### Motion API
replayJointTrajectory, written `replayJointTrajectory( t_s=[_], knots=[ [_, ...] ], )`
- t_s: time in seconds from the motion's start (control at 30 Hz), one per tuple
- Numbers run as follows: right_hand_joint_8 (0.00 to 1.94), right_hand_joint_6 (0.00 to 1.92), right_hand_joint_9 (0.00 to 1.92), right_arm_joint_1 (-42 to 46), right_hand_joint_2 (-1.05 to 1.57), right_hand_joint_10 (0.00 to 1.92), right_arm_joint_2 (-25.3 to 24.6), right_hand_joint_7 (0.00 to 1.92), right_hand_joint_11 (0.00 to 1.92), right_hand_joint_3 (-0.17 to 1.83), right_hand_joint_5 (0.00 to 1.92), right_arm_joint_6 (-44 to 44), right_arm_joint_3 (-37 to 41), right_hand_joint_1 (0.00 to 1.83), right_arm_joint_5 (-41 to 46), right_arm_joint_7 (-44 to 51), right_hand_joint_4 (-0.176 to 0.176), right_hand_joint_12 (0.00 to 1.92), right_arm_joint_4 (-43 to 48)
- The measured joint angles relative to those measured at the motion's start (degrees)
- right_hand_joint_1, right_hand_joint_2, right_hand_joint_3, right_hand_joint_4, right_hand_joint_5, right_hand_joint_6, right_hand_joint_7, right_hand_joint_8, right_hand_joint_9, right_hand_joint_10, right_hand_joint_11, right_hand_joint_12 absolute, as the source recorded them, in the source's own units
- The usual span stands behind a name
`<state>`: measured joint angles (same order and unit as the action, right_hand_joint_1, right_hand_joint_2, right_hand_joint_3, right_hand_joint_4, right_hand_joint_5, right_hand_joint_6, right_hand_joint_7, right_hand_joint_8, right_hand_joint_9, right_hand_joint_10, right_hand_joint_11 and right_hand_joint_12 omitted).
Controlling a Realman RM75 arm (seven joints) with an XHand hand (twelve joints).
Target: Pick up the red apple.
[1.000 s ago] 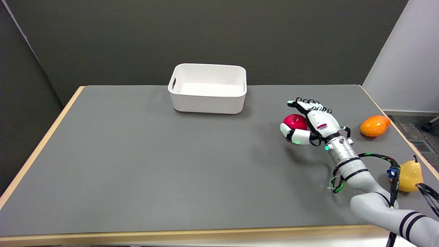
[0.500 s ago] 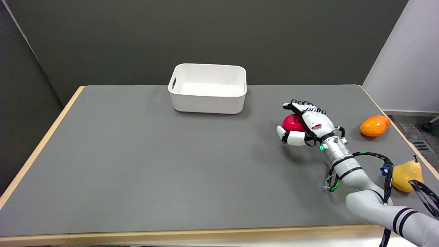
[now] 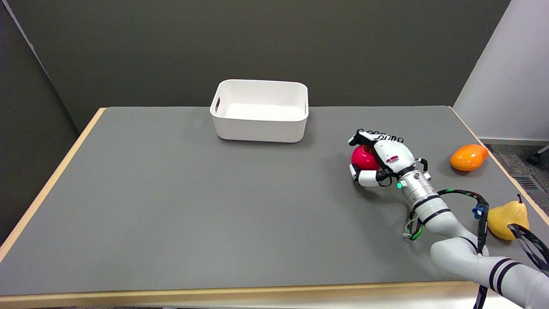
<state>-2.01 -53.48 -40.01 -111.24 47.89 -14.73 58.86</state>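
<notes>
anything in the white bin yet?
No. The white bin shows only its bare floor; the red apple is in the right hand, off to its right.

We are finding no readable text anywhere. We are seeing only a small red label on the back of the right hand (image 3: 388, 156), too small to read.

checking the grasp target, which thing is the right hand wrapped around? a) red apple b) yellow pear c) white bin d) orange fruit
a: the right hand has its fingers curled around the red apple, while the orange fruit, yellow pear and white bin sit apart from it, untouched.
</notes>
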Motion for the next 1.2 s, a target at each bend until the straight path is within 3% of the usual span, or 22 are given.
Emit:
replayJointTrajectory(
  t_s=[0.07,0.13,0.2,0.23,0.3,0.37,0.97,1.0,1.07,1.2],
  knots=[
    [0.61,1.1,0.45,0.0,0.78,0.96,0.0,0.54,0.44,0.91,0.42,-0.1,-0.2,0.96,-0.1,0.0,0.167,1.55,0.0],
    [0.74,1.54,0.51,-0.1,1.13,1.01,0.0,0.59,0.49,0.4,0.56,-0.3,-0.4,0.83,-0.2,0.0,0.175,1.6,-0.1],
    [0.78,1.61,0.53,-0.2,1.18,1.06,0.1,0.61,0.51,0.33,0.59,-0.4,-0.5,0.8,-0.4,0.0,0.176,1.61,-0.1],
    [0.88,1.63,0.55,-0.2,1.18,1.09,0.1,0.63,0.53,0.31,0.59,-0.5,-0.6,0.87,-0.5,0.0,0.131,1.62,-0.1],
    [1.3,1.68,0.65,-0.2,1.19,1.17,0.1,0.73,0.6,0.21,0.63,-0.7,-0.8,1.14,-0.8,0.1,-0.062,1.65,-0.1],
    [1.31,1.65,0.72,-0.2,1.16,1.25,0.1,0.78,0.62,0.26,0.6,-0.8,-0.9,1.14,-1.3,0.1,-0.034,1.66,-0.1],
    [1.32,1.6,0.82,-2.2,1.12,1.26,0.6,0.83,0.73,0.31,0.6,-3.3,-0.3,1.15,-8.1,0.2,-0.04,1.61,2.7],
    [1.31,1.59,0.82,-2.5,1.11,1.28,0.6,0.83,0.73,0.31,0.61,-3.4,-0.2,1.17,-8.6,0.2,-0.053,1.61,3.1],
    [1.27,1.55,0.8,-3.6,1.09,1.4,0.8,0.84,0.71,0.28,0.62,-3.7,-0.1,1.33,-10.2,0.2,-0.133,1.61,3.8],
    [1.27,1.55,0.8,-6.4,1.08,1.4,1.1,0.84,0.71,0.28,0.62,-4.0,-0.1,1.34,-13.2,0.1,-0.134,1.61,5.2]
  ],
)
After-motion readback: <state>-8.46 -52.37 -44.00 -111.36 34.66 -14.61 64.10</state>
